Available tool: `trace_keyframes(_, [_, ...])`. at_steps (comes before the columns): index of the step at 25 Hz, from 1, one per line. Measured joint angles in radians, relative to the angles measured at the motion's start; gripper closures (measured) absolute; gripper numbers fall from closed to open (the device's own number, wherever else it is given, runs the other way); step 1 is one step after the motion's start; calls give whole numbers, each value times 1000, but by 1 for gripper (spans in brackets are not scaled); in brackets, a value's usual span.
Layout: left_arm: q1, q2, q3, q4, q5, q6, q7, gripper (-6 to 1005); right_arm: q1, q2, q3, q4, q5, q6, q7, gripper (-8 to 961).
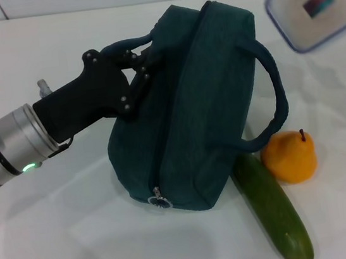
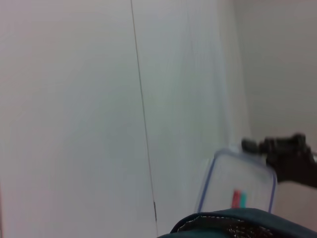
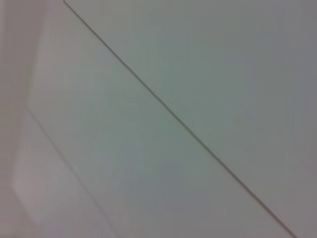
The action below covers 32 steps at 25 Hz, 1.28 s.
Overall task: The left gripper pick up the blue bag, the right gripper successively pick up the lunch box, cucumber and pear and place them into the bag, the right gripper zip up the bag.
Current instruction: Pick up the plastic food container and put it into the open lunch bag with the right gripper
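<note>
The left end effector is closed on the side of the blue bag in the middle of the tabletop, so it should hold tight and lift slowly, keeping the bag's top up for the lunch box at the far right.

The left arm reaches in from the left edge of the head view, silver wrist ring lit green, black body angled up and to the right. The left gripper is clamped on dark fabric. In the left wrist view, the right gripper shows far off, dark and blurred.
</note>
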State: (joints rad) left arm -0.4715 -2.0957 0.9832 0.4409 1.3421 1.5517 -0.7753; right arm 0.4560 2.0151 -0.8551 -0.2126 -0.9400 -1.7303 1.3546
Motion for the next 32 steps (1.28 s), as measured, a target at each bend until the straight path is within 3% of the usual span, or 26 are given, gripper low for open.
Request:
trace_keyframes(4, [-9, -2, 3, -6, 2, -3, 11, 951, 33, 0, -1, -39, 15, -12, 55, 831])
trace_keyframes(13, [-31, -5, 48, -16, 0, -27, 19, 951, 226, 0, -7, -86, 51, 17, 155, 822])
trace_keyframes(20, [-61, -7, 49, -47, 0, -41, 22, 951, 324, 3, -55, -116, 46, 100, 183, 815])
trace_keyframes(27, [-64, -7, 49, -47, 0, -41, 23, 951, 359, 5, -192, -124, 48, 158, 191, 807])
trace_keyframes(32, [-67, -7, 49, -47, -14, -57, 26, 951, 321, 8, -216, -125, 49, 154, 188, 802])
